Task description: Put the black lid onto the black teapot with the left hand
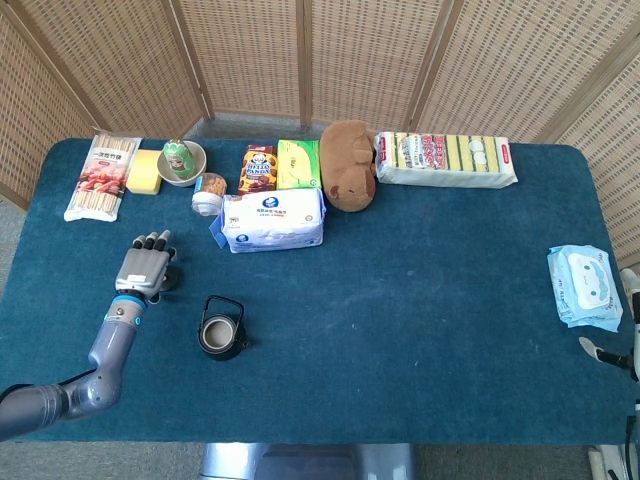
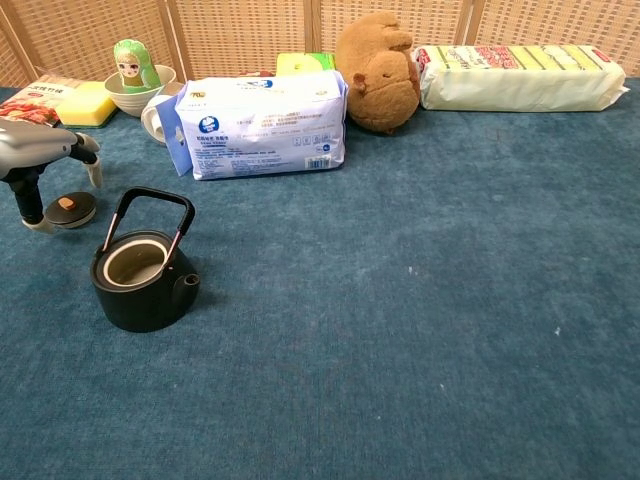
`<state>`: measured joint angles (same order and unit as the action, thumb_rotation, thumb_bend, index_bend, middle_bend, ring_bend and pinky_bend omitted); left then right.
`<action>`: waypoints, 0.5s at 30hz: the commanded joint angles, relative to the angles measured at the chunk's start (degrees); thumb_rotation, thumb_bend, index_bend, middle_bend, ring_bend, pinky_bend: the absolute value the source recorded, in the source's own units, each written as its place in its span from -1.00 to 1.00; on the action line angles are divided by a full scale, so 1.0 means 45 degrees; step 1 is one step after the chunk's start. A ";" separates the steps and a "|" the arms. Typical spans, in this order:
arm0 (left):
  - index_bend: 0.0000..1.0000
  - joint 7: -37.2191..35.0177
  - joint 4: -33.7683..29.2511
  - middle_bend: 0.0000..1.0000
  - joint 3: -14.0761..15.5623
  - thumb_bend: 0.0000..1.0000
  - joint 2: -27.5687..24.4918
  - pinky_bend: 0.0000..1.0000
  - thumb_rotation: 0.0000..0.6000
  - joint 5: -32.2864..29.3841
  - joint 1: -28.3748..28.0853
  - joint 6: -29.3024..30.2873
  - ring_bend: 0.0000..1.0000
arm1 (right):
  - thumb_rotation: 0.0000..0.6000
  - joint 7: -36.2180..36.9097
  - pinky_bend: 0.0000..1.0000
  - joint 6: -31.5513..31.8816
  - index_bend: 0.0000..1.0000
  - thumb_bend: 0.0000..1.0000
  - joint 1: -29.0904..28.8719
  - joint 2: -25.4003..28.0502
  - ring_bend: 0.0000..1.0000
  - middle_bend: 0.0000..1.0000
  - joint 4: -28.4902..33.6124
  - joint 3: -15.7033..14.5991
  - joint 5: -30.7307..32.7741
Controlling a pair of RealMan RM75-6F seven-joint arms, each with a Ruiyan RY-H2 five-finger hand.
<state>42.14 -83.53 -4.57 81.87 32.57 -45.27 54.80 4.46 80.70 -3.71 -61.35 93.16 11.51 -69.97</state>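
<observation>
The black teapot [image 2: 140, 280] stands upright near the table's front left, lidless, its handle raised; in the head view the teapot [image 1: 220, 330] shows its open mouth. The black lid [image 2: 68, 208] with a brown knob lies flat on the blue cloth, left of the teapot. My left hand [image 2: 42, 165] hovers over the lid with fingers apart. Its thumb reaches down beside the lid's left edge, and nothing is held. In the head view the left hand [image 1: 146, 266] covers most of the lid. My right hand [image 1: 612, 350] shows only partly at the table's right edge, fingers apart and empty.
Behind the teapot lie a white tissue pack [image 2: 262, 125], a small cup [image 2: 153, 118] and a bowl holding a green doll [image 2: 135, 75]. A brown plush [image 2: 378, 70] and a sponge pack [image 2: 520, 75] sit at the back. Wet wipes [image 1: 585, 287] lie far right.
</observation>
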 commanded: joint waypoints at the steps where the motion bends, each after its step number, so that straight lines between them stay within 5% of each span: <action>1: -0.44 0.0022 0.0079 -1.00 0.0028 -0.63 0.0066 -0.85 1.00 -0.0040 -0.0021 0.0019 -1.00 | 1.00 0.0017 -1.00 -0.0005 -0.93 -1.00 0.0006 0.0018 -1.00 -1.00 0.0008 0.0010 0.0022; 15: -0.32 -0.0037 0.0226 -1.00 0.0143 -0.62 0.0280 -0.85 1.00 -0.0098 -0.0063 0.0008 -1.00 | 1.00 0.0252 -1.00 -0.0048 -0.93 -1.00 0.0036 0.0125 -1.00 -1.00 0.0111 0.0010 0.0011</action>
<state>42.00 -82.53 -3.91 83.10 32.14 -45.54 54.84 5.58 80.48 -3.55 -60.80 93.65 11.56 -69.91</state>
